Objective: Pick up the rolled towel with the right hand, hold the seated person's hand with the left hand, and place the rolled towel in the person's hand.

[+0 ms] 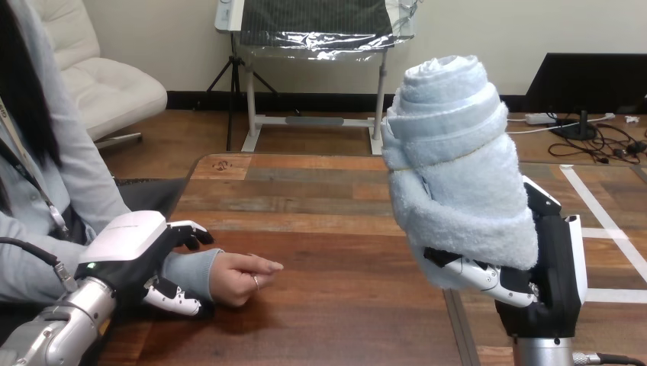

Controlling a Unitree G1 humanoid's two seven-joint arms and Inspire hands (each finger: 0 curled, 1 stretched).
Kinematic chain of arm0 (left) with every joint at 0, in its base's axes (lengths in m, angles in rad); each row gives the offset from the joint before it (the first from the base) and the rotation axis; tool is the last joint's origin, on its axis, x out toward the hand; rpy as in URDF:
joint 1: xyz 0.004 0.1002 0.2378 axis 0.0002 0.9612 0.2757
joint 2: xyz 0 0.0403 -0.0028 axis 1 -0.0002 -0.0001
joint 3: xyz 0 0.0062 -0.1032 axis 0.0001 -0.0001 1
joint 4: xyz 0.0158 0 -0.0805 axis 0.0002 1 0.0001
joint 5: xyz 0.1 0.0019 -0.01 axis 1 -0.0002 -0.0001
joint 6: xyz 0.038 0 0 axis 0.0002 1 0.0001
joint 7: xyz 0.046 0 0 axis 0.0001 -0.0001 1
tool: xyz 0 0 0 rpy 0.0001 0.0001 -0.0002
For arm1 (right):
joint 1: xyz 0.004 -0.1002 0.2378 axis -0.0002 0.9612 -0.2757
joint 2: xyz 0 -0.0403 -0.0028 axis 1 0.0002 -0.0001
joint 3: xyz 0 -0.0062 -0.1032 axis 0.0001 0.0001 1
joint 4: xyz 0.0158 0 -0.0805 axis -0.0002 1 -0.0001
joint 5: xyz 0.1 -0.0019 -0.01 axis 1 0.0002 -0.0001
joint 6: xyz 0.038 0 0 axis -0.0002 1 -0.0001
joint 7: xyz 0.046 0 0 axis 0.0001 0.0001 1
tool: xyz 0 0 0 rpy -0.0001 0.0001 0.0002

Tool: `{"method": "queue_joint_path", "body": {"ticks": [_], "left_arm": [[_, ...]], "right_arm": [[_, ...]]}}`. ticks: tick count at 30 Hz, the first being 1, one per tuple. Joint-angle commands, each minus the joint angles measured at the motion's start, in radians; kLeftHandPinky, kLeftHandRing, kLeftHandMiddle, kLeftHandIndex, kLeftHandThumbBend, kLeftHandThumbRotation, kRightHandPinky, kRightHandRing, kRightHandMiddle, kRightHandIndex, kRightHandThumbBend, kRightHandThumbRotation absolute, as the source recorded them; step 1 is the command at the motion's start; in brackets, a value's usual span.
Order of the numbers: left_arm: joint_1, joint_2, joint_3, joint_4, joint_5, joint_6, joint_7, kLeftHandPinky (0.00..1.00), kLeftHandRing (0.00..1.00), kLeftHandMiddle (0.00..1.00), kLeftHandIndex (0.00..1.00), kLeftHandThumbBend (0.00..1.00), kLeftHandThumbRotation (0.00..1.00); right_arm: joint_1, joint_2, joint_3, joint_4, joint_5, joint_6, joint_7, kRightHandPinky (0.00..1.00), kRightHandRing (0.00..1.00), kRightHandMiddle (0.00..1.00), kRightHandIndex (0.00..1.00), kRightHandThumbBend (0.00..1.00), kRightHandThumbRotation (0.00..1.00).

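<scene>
A pale blue rolled towel (454,164) stands upright above the table at the right, raised close to the camera, with my right hand (549,267) shut round its lower part. At the left, my left hand (130,255) is closing round the person's wrist, its fingers over the top and its thumb beneath the grey sleeve cuff. The person's hand (240,278) rests on the wooden table (336,229), loosely curled, pointing right. A wide stretch of table separates the towel from the person's hand.
The person sits at the table's left side, with the forearm lying along the near left edge. White tape lines (603,221) cross the table's right end. The table's far edge runs across the middle of the view.
</scene>
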Motion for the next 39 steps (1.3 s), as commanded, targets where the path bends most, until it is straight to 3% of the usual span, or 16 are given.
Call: {"method": "queue_joint_path", "body": {"ticks": [1,9,29,39], "left_arm": [[-0.045,-0.006,-0.017,0.028,-0.008,-0.015,-0.016,0.53,0.58,0.63,0.65,1.0,0.08],[-0.055,-0.003,-0.016,0.031,-0.021,-0.023,-0.057,0.51,0.54,0.58,0.6,1.0,0.01],[-0.058,0.008,-0.012,0.002,-0.035,-0.049,-0.108,0.34,0.39,0.45,0.46,0.99,0.0],[-0.051,0.016,-0.003,-0.014,-0.043,-0.095,-0.093,0.28,0.33,0.39,0.4,0.99,0.0]], "right_arm": [[-0.051,0.006,0.007,-0.058,0.005,-0.001,0.002,0.17,0.23,0.33,0.37,0.74,0.0],[-0.058,0.009,0.005,-0.056,0.01,0.003,0.007,0.17,0.23,0.33,0.37,0.75,0.0],[-0.07,0.01,0.003,-0.048,-0.003,0.032,-0.004,0.17,0.22,0.33,0.37,0.74,0.0],[-0.082,0.011,0.0,-0.032,-0.02,0.037,-0.014,0.17,0.22,0.32,0.37,0.74,0.0]]}}
